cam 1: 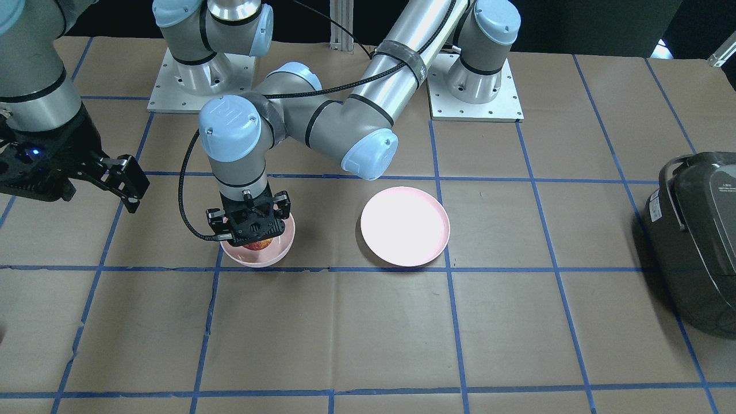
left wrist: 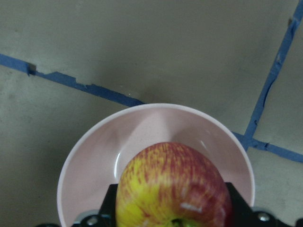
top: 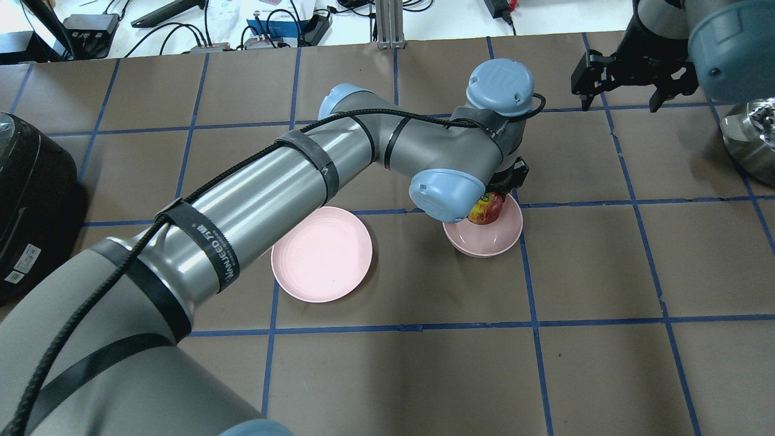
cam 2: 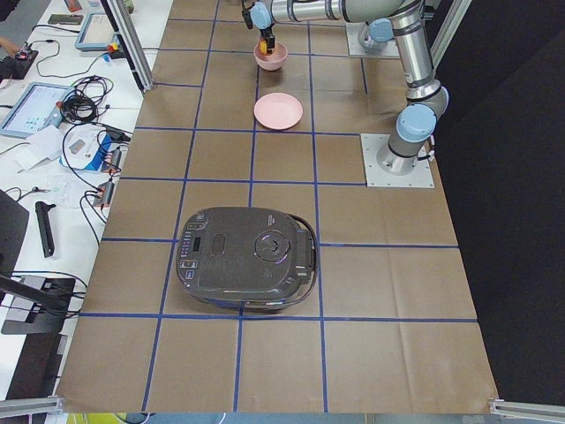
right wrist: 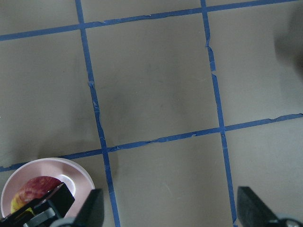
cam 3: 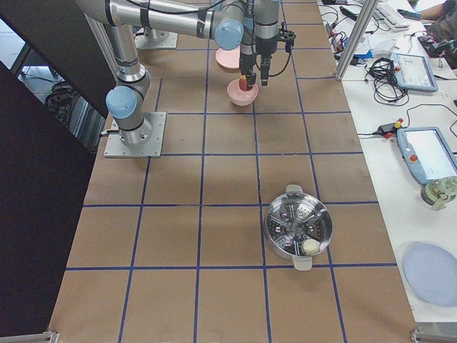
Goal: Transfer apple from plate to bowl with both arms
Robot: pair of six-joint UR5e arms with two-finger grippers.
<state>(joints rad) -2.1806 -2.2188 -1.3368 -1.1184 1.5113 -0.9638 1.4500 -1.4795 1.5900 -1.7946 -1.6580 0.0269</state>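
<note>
The apple (left wrist: 173, 187), red with yellow streaks, sits between the fingers of my left gripper (cam 1: 257, 238), which is opening. The apple is just over the inside of the pink bowl (cam 1: 259, 257). The overhead view shows the apple (top: 486, 209) at the bowl's (top: 484, 239) far rim, with the gripper hidden under the wrist. The flat pink plate (cam 1: 404, 226) lies bare beside the bowl, and shows in the overhead view (top: 321, 254) too. My right gripper (cam 1: 123, 184) is open and empty, hovering apart from the bowl; its wrist view catches the bowl (right wrist: 78, 172) and apple (right wrist: 35, 187).
A black rice cooker (cam 1: 696, 230) stands at the table end on my left. A metal steamer pot (cam 3: 298, 229) stands at the end on my right. Blue tape lines grid the brown table cover. The arm base plates (cam 1: 477, 86) sit at the robot's edge.
</note>
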